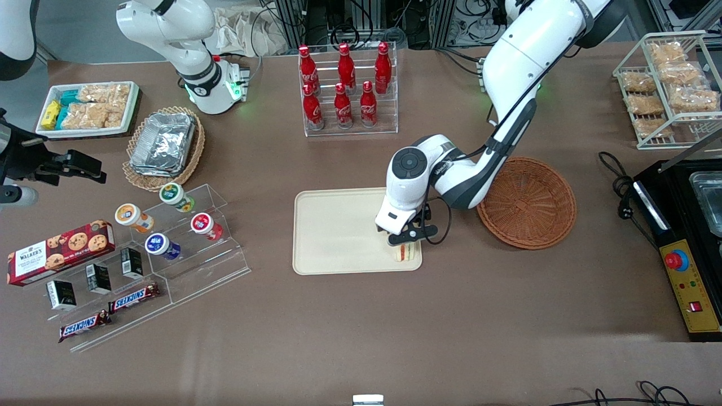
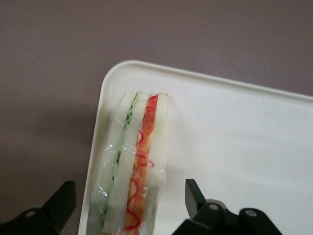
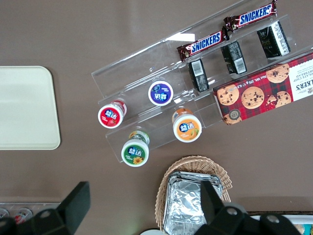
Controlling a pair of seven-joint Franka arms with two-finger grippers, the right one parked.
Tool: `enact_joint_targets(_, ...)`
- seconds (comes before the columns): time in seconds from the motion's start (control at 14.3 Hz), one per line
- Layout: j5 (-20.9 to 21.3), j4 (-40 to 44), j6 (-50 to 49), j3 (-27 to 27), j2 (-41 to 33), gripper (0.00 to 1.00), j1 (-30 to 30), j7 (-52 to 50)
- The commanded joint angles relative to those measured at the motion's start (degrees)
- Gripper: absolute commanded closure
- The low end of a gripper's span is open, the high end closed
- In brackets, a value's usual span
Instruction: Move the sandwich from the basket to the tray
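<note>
The sandwich (image 1: pixel 407 252), a wrapped wedge of white bread with green and red filling (image 2: pixel 134 161), stands on its edge on the cream tray (image 1: pixel 338 231), at the tray corner (image 2: pixel 146 73) nearest the front camera on the basket's side. My gripper (image 1: pixel 407 239) hovers just above it, open (image 2: pixel 128 190). Its two black fingers (image 2: pixel 194 193) straddle the sandwich with a gap on each side, touching nothing. The reddish-brown wicker basket (image 1: pixel 527 203) lies beside the tray toward the working arm's end, with nothing in it.
A rack of red cola bottles (image 1: pixel 347 87) stands farther from the front camera than the tray. An acrylic stand with cups and snack bars (image 1: pixel 163 242) and a tan basket of foil containers (image 1: pixel 163 144) lie toward the parked arm's end. A black appliance (image 1: pixel 685 237) sits past the basket.
</note>
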Motion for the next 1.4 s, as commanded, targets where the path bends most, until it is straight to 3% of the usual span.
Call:
enact_joint_targets(0.0, 0.6, 2.1, -9.4, 0.1, -4.4, 0.00, -0.1, -1.7)
enact_joint_targets(0.14, 0.6, 2.8, -19.9, 0.0, -7.0, 0.00, 0.2, 1.5)
enact_joint_targets(0.28, -0.6, 2.3, -21.2, 0.0, -11.2, 0.00, 0.2, 2.0)
enact_joint_targets(0.42, -7.9, 1.6, -24.8, 0.0, -17.1, 0.00, 4.8, 5.3)
enact_joint_targets(0.56, -14.4, 1.8, -30.9, 0.9, -23.7, 0.00, 8.3, 18.0)
enact_joint_targets(0.63, -17.8, 1.6, -33.2, 4.0, -26.9, 0.00, 9.4, 23.3)
enact_joint_targets(0.91, -25.2, -1.7, -37.1, 18.9, -36.6, 0.00, 9.2, 50.4)
enact_joint_targets(1.19, -26.1, -11.2, -32.9, 25.3, -44.4, 0.00, 9.7, 68.0)
enact_joint_targets(1.33, -26.1, -11.0, -34.2, 28.3, -44.6, 0.00, 9.6, 75.8)
